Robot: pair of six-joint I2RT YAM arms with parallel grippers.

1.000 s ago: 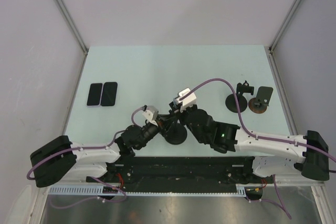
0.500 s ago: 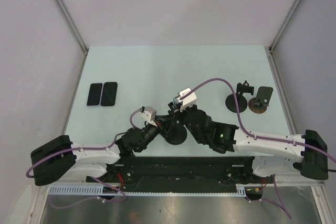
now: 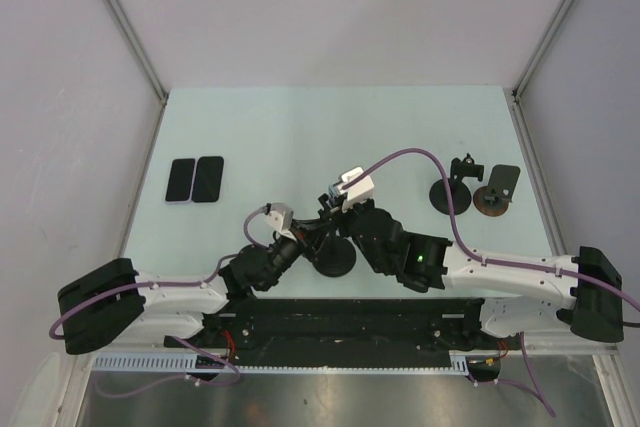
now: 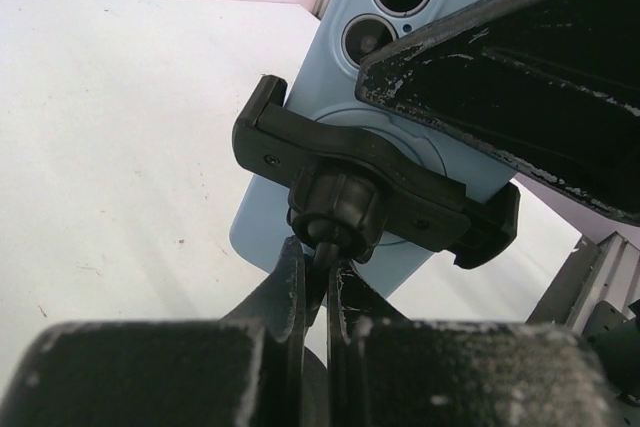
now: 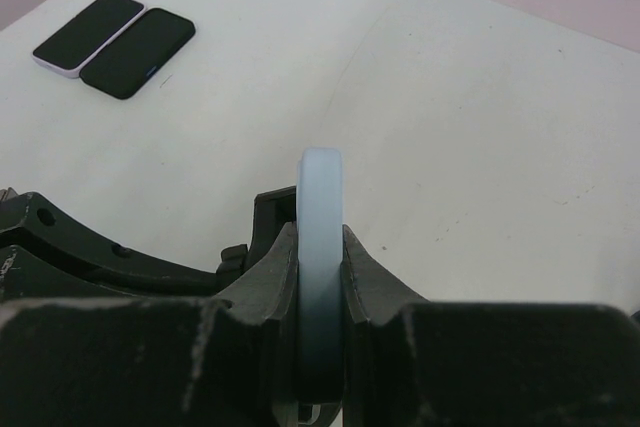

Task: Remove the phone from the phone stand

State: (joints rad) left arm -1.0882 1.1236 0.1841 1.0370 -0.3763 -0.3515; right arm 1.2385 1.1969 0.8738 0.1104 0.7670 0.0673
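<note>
My right pincer (image 5: 320,247) is clenched on the pale blue, slab-shaped phone (image 5: 321,187), pinching its front and back faces. The phone stands in the black plastic clamp-arm phone stand (image 4: 350,182) near the front of the pale surface (image 3: 300,127). My left pincer (image 4: 320,287) is clamped on the stand's thin stem. I judge the phone stiff and light, with a fairly grippy case, so a firm pinch across its faces should do.

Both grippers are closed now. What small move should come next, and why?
Probably the right gripper should slide the phone lengthwise out of the clamp. It is shut on the phone's edge, the left gripper is shut on the stem and can steady the stand, and the clamp's arms hug both sides of the phone.
</note>
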